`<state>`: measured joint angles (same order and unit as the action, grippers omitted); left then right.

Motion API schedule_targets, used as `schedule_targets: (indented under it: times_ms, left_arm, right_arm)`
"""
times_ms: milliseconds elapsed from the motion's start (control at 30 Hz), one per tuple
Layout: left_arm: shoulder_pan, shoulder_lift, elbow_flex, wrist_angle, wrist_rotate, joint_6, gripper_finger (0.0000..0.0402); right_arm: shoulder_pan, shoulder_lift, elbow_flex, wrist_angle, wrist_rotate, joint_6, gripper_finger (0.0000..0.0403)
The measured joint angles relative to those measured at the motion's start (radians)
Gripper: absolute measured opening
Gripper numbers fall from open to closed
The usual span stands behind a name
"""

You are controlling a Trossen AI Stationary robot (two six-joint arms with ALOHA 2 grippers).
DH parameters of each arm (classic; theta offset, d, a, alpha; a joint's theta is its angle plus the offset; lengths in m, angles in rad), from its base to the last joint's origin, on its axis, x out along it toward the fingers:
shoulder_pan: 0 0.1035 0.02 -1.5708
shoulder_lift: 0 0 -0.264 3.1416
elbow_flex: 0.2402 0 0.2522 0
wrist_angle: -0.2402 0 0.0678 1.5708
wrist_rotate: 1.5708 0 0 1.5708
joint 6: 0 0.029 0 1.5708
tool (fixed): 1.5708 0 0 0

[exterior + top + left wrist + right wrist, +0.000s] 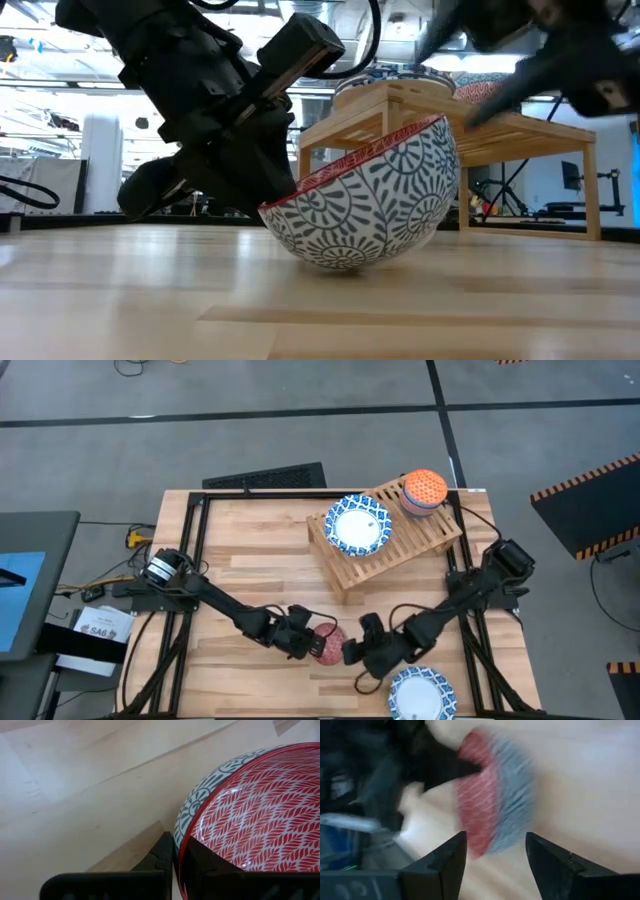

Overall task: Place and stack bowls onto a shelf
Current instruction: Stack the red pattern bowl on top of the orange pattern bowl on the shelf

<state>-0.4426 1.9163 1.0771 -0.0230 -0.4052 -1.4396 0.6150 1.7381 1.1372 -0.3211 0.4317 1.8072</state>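
A small bowl point(328, 643), red inside and blue-grey patterned outside, sits tilted on the wooden tabletop near its near edge. My left gripper point(303, 634) is shut on its rim from the left. My right gripper point(358, 651) is open just right of the bowl, with the bowl point(495, 805) ahead of its fingertips and apart from them. The slatted shelf point(400, 545) stands toward the far right. It carries a wide blue-and-white bowl point(358, 525) and an orange bowl point(425, 487) stacked on another. My left gripper point(181, 860) pinches the bowl's rim point(184, 834) on the side toward the table's left. One finger point(202, 865) is inside the bowl and one finger point(164, 851) outside. The fingers slant down from the left. The bowl is tilted, its held side low, its rounded underside point(345, 262) on the table.
Another wide blue-and-white bowl point(421, 693) lies at the near edge, right beside my right gripper. A black frame point(195, 540) borders the tabletop. Bare wood lies between the red bowl and the shelf.
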Motion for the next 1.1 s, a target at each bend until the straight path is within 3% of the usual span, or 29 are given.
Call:
schedule_targets:
  times_ms: [267,467,833,1100]
  left_arm:
    - [0.005,0.0,-0.002,0.047,-0.027,0.042,0.0011]
    - [0.022,0.0,-0.001,0.057,-0.025,0.085,0.0033]
    - [0.083,-0.006,0.001,0.068,0.138,0.199,0.0075]
    - [0.119,-0.056,-0.002,0.084,0.278,0.43,0.0139]
  right_arm:
    - [-0.079,0.008,-0.001,-0.068,-0.158,-0.032,0.023]
    - [-0.102,0.016,-0.001,-0.087,-0.191,-0.035,0.0218]
    - [-0.101,0.016,-0.001,-0.167,-0.198,-0.02,0.0053]
    - [-0.086,-0.003,-0.001,-0.222,-0.209,-0.034,0.0028]
